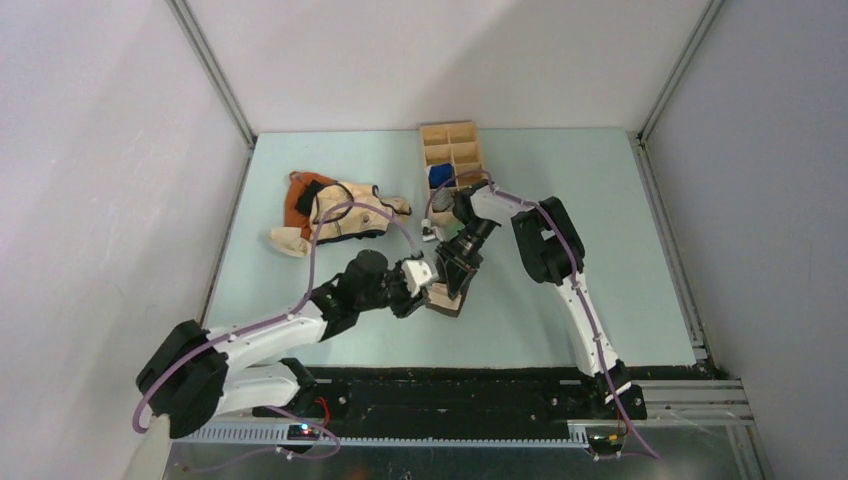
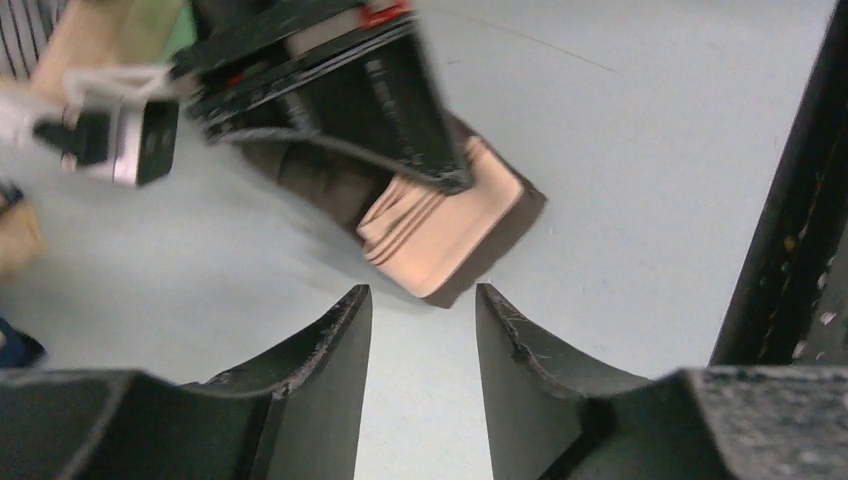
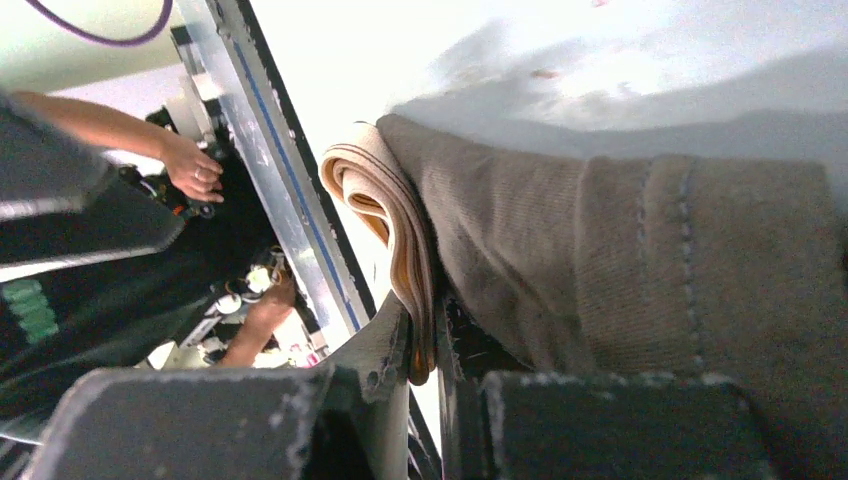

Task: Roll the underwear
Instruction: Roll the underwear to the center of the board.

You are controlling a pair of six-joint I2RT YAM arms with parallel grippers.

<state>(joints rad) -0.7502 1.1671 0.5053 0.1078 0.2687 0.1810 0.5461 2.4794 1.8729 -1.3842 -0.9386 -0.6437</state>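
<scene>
You have the underwear (image 1: 447, 298) lying as a folded bundle mid-table. Its pale waistband edge faces your left gripper (image 2: 423, 300), which stands partly open and empty, just short of the bundle. Your right gripper (image 3: 425, 325) is pinched nearly closed on the waistband folds. The left arm stretches low toward centre, and the right arm bends down from the right.

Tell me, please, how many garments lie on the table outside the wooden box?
2. The underwear lies near the middle, pinched by the right claw. A cream-and-orange garment lies at the back left. Others may be hidden.
</scene>
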